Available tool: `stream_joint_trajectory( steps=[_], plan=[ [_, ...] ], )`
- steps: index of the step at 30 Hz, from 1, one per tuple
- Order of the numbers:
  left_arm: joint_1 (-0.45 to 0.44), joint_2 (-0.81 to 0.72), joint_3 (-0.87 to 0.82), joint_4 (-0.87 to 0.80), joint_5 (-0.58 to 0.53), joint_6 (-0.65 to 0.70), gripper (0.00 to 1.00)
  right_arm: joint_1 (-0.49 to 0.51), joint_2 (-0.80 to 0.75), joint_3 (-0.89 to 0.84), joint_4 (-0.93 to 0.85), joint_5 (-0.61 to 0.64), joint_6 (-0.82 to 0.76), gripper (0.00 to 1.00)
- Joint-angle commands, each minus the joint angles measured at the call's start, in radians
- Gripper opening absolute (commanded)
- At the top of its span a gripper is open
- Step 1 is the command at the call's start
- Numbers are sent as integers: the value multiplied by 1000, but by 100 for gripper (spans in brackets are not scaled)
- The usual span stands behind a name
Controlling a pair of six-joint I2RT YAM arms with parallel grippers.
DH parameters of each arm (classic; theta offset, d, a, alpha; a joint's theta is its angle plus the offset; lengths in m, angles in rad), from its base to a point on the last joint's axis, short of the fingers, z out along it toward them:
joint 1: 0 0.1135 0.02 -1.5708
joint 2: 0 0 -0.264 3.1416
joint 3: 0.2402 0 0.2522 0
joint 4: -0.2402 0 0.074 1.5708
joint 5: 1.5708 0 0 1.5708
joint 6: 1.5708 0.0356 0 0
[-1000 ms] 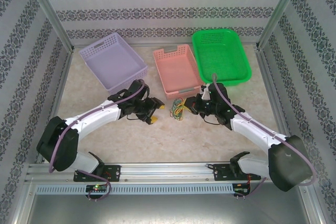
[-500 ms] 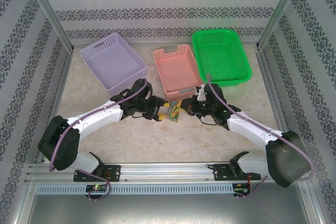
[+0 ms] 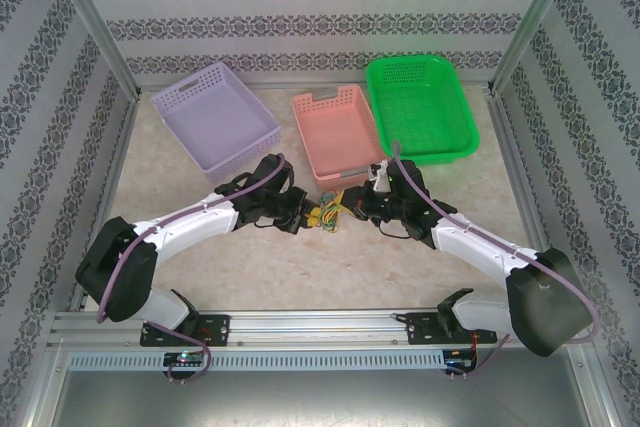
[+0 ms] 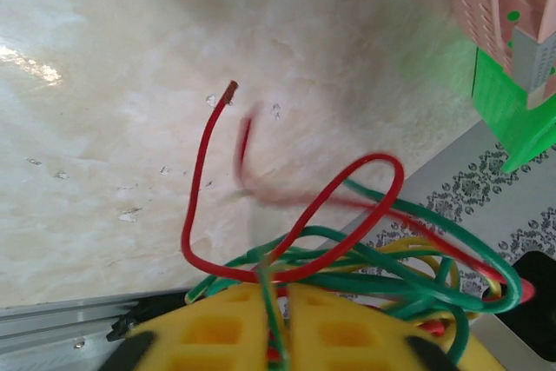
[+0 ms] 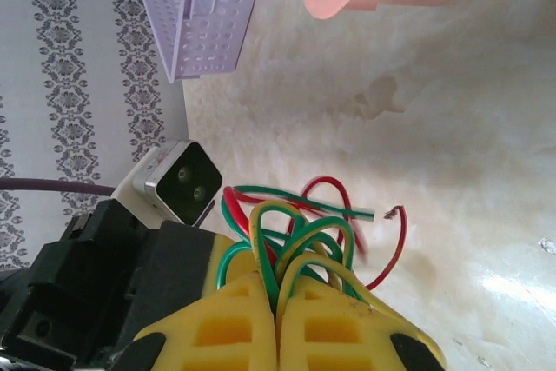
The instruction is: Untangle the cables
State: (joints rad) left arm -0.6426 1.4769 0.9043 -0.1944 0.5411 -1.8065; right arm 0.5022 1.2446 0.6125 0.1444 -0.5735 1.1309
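Looking down from above, I have the cables [image 3: 328,215] bunched in the air above the table [image 3: 300,277] at the 6 o'clock side of the pink basket [image 3: 335,137], close to its near wall. The left claw [image 3: 306,218] sits at the bundle's 9 o'clock and the right claw [image 3: 352,209] at its 3 o'clock. So the tangle lies toward 3 o'clock from the left and toward 9 o'clock from the right, with both arms about equally near and both touching it. What little length the knot has runs across that same 9-to-3 line between the claws. On the left wrist camera the left claw [image 4: 282,293] has its yellow pads pressed together, with green and red strands of the cables [image 4: 347,254] caught in the seam. On the right wrist camera the right claw [image 5: 276,293] is likewise closed tight, and green and yellow loops of the cables [image 5: 300,232] rise out of its seam. One red wire [image 4: 195,180] is free: it arcs up from the left claw and its bare tip points toward 11 o'clock. I judge the coming move to be a pull apart along the 9-to-3 axis. I cannot tell whether the two claws hold different strands or the same ones.
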Motion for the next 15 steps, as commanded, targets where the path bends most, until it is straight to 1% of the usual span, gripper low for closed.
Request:
stream_joint_trajectory(
  steps=[1,4,6,8,11,15],
  plan=[
    [-8,4,-11,-73,-45,-154,0,9,-19,20,21,-13,9,0],
    [12,-32,20,-228,-110,-67,0,-19,-46,12,-47,-3,-13,0],
    [45,-69,37,-347,-149,16,0,-60,-77,-1,-109,6,-28,0],
    [81,-111,33,-422,-190,76,0,-101,-112,-10,-186,27,-47,0],
    [132,-164,-3,-476,-217,137,0,-152,-155,-32,-234,33,-56,0],
    [182,-214,-74,-478,-213,168,0,-180,-171,-37,-270,23,-66,0]
  ],
)
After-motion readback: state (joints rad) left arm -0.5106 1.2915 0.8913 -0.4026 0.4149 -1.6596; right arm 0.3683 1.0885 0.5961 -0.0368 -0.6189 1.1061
